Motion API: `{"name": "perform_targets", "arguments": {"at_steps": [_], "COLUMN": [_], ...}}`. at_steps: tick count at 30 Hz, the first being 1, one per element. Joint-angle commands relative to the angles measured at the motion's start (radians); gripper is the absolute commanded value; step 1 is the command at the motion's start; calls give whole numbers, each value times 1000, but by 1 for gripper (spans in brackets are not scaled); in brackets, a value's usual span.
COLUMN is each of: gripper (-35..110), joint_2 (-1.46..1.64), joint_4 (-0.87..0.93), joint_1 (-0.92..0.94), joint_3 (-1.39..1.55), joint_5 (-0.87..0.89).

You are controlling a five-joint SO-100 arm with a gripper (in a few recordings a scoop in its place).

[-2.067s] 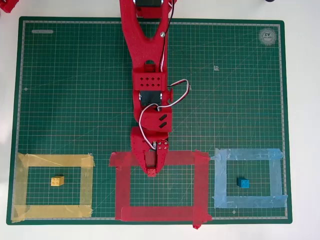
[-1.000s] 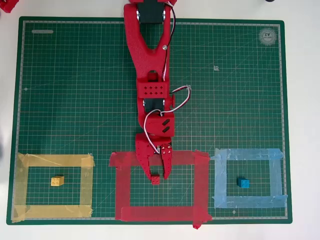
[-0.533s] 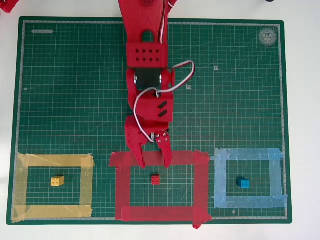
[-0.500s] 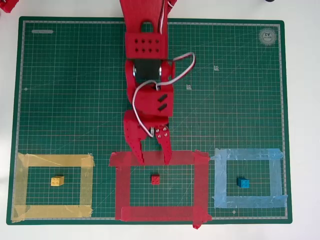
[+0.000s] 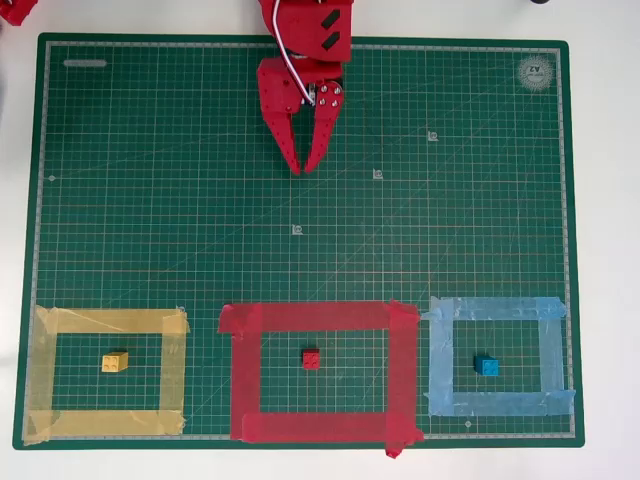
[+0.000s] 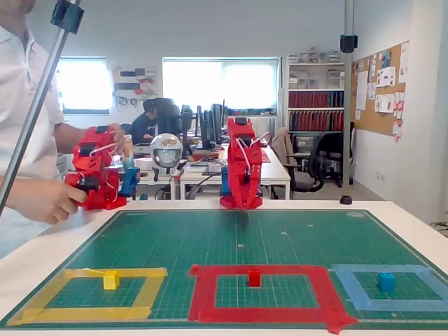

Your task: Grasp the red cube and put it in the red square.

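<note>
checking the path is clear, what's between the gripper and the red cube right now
In the overhead view, bare green mat, then the top strip of the red square, lies between the gripper and the red cube.

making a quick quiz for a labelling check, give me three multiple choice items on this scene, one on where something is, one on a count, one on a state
1. Where is the small red plastic studded cube?
A. inside the red tape square
B. on the yellow tape frame
C. between the hand's fingers

2. How many small cubes lie on the green cutting mat?
A. two
B. three
C. four

3. What state is the red hand in?
A. shut on a cube
B. empty, far up the mat from the squares
C. pressed on the blue tape

Answers: 1 A, mat shows all around the cube inside the frame. 2 B, one yellow, one red, one blue. 3 B, nothing sits between its fingers.
</note>
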Motion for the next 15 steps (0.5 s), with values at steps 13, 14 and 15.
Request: {"name": "perform_targets", "arguments": {"at_steps": [13,14,15], "gripper": [1,1,1], "joint_2": [488,509,531], "joint_4": [508,548,594], "joint_1": [6,6,6], "joint_3": [218,218,218], "joint_5": [-5,-5,-5]}}
